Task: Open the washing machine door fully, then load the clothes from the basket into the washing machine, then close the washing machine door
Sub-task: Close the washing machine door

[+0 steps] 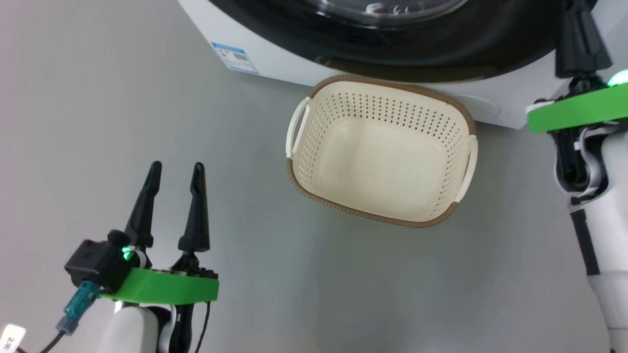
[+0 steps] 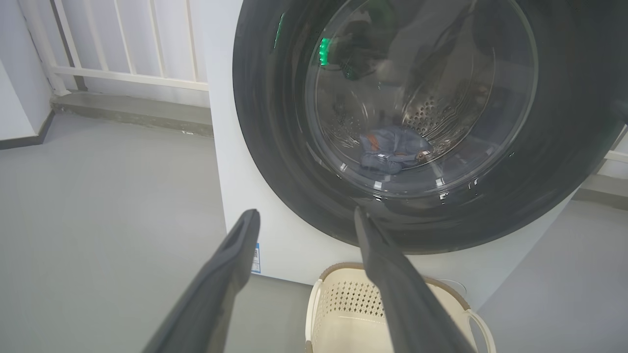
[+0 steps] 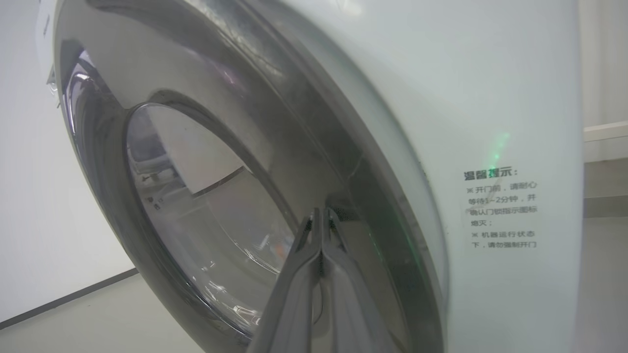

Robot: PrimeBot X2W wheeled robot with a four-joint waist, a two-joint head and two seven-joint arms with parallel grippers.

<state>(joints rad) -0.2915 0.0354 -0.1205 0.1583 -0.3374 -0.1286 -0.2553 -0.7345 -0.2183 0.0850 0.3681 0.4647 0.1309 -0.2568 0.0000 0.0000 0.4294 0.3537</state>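
The step in hand looks like the last one: pressing the door (image 2: pixel 422 108) home. The right gripper (image 3: pixel 321 214), jaws clenched on nothing, sets its tips against the glossy black rim at the lower middle of the right wrist view, close to where the rim meets the white machine (image 3: pixel 500 98). Done well, the push would go square into the rim and steadily, until it lies flush all round. A slanted push could skid on the gloss. Whether the door is latched I cannot tell.

The left gripper (image 1: pixel 176 169), jaws released and wide, hangs over the floor (image 1: pixel 98 122) at the lower left of the head view, well apart from the door.

The clothes (image 2: pixel 392 152), a crumpled blue heap with an orange fleck, lie low in the drum behind the bulging glass, at the centre of the left wrist view. The basket (image 1: pixel 382 105) stands empty at the machine's foot.
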